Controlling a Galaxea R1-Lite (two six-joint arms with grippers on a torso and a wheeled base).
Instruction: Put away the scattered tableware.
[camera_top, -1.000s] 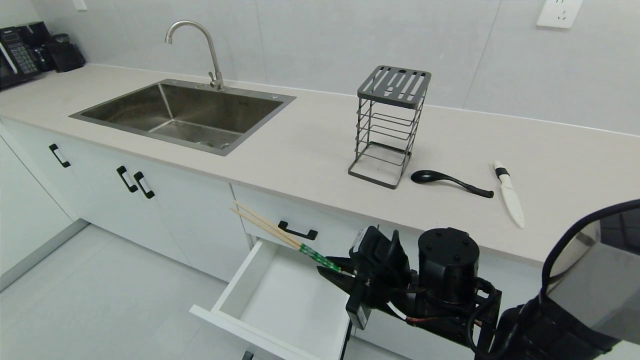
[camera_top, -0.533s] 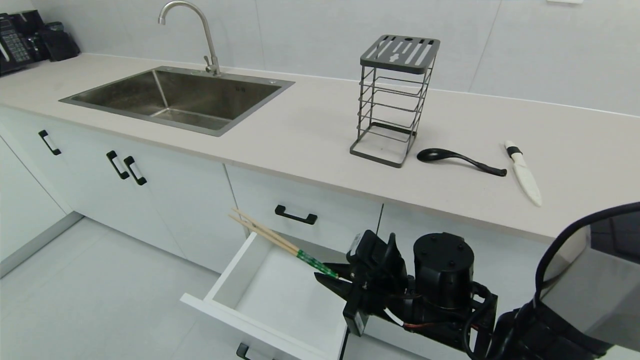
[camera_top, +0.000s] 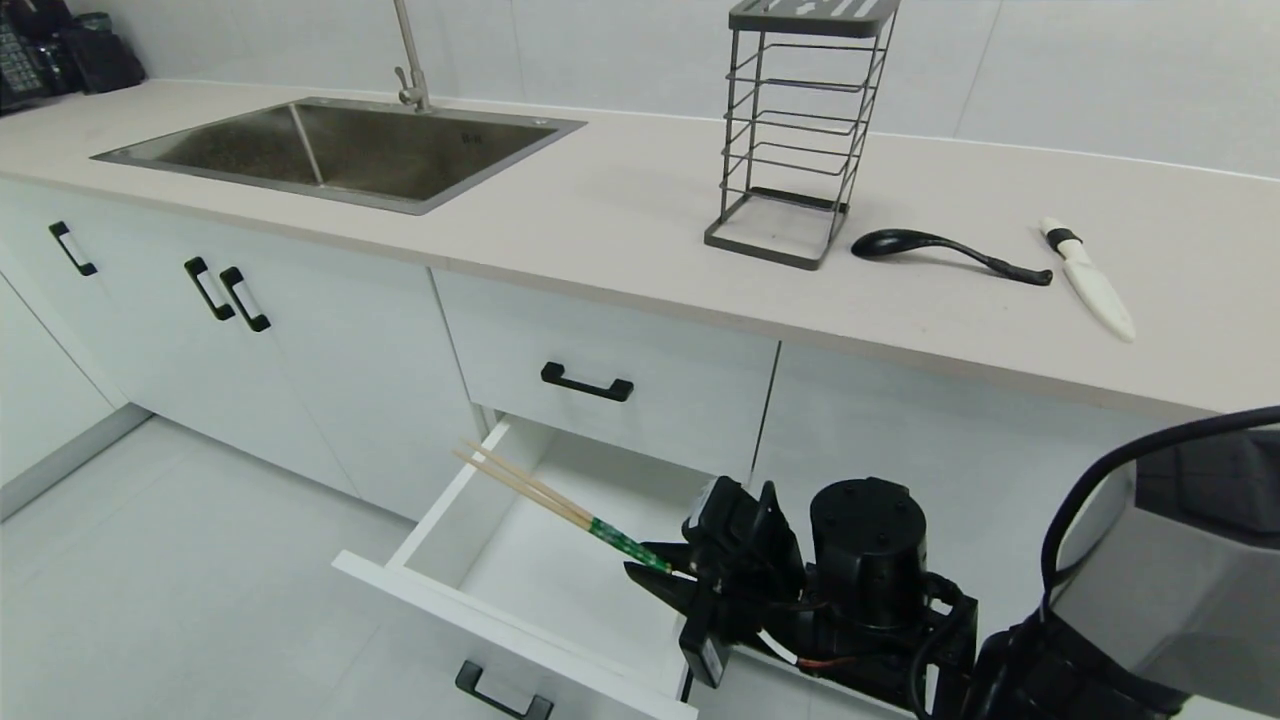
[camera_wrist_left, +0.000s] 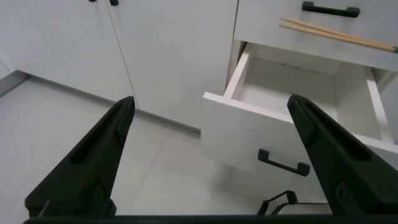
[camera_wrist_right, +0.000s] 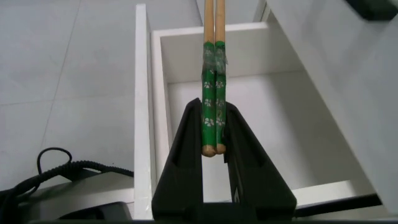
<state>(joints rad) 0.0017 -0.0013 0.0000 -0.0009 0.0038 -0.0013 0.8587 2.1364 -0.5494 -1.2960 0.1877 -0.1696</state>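
A pair of wooden chopsticks (camera_top: 545, 497) with green ends is held level above the open white drawer (camera_top: 440, 590), their tips pointing toward its left wall. My right gripper (camera_top: 660, 575) is shut on their green ends. In the right wrist view the chopsticks (camera_wrist_right: 212, 68) run out from the right gripper (camera_wrist_right: 212, 118) over the drawer's inside (camera_wrist_right: 249, 143). On the counter lie a black spoon (camera_top: 940, 247) and a white knife (camera_top: 1090, 283). My left gripper (camera_wrist_left: 210, 106) hangs open, holding nothing, off to the side of the drawer (camera_wrist_left: 249, 115), facing its front.
A grey wire rack (camera_top: 790, 130) stands on the counter left of the spoon. The steel sink (camera_top: 330, 150) lies at the far left. A shut drawer with a black handle (camera_top: 587, 382) sits above the open one. Cabinet doors (camera_top: 220, 295) are to the left.
The head camera has dropped, so the counter has slid up the picture. My right gripper with the chopsticks has stayed almost still over the open drawer.
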